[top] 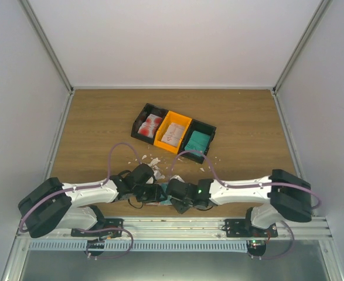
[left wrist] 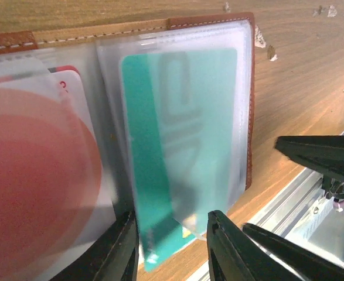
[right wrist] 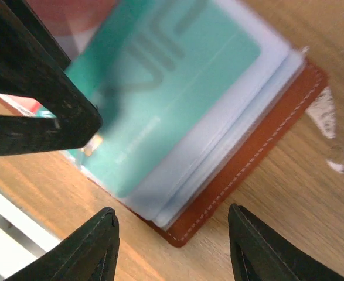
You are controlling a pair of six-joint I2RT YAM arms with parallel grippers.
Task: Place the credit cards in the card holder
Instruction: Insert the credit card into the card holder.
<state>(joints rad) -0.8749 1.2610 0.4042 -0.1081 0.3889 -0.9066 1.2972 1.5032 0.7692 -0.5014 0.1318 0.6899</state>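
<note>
Top external view: I see both arms reaching inward, meeting over the card holder (left wrist: 210, 20), which lies open on the table (top: 248, 117) at the near centre. A teal card (left wrist: 177, 129) sits partly inside a clear pocket on the holder's right half, and a white card with a red blotch (left wrist: 37, 175) sits in the left half. My left gripper (left wrist: 173, 215) straddles the teal card's near end; I cannot tell whether it pinches it. My right gripper (right wrist: 172, 208) stands open around the holder's corner, touching nothing. Farther back sit black and orange trays (top: 211, 140) holding more cards, with white scraps (top: 154, 161) just near of them.
</note>
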